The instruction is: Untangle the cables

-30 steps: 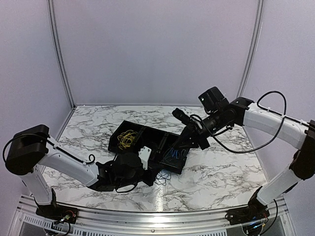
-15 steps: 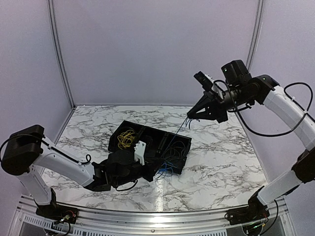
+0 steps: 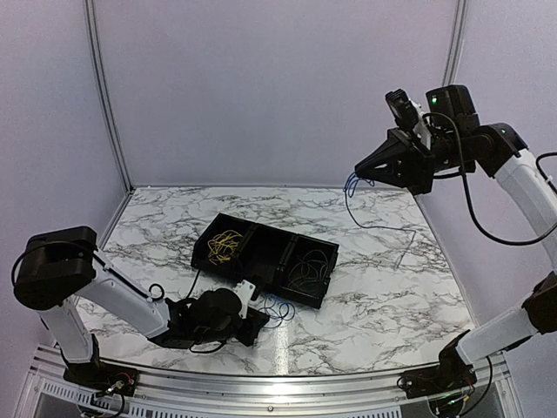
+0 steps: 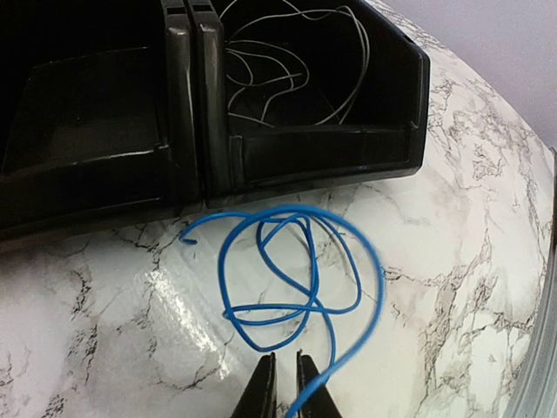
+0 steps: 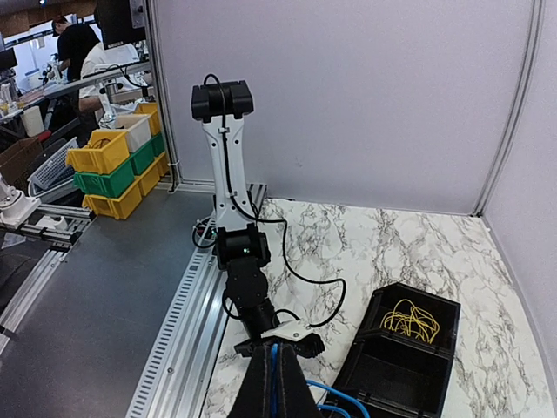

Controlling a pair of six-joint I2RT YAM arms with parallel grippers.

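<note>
On the marble table (image 3: pixel 383 296), towards its near edge, a blue cable (image 4: pixel 287 209) looks limp and featherlight, so I'd pinch its free end; my left pincer (image 4: pixel 285 383) is barely parted and empty, my right pincer (image 3: pixel 359 170) clamped on a blue strand (image 3: pixel 350 185).

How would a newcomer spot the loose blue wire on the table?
Find the black tray on the marble table. Just off its near edge, before the left claw, a blue wire lies in flat loops; the other blue wire hangs from the right claw.
</note>
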